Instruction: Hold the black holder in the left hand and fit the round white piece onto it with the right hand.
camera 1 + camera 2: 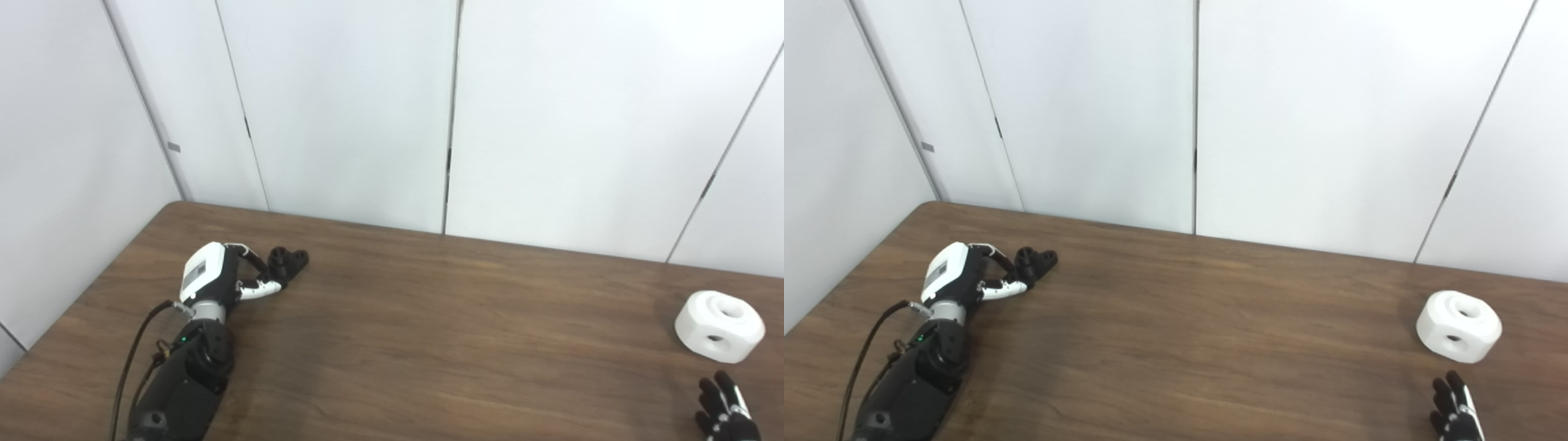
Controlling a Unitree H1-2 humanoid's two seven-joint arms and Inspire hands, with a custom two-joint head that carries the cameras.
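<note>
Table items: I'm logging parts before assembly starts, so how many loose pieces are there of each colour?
Black: 1, the holder at the fingers of the left hand.
White: 1, the round piece lying just beyond the right hand.
Total: 2 pieces on the table.

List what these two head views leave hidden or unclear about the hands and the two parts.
- Right hand: cut off by the bottom edge in both views; only fingertips show, so its pose is unclear.
- Left hand at the black holder: fingers reach it, but whether they grip it is too small to tell.
- White piece: its far side and underside are hidden by its own body.
</note>
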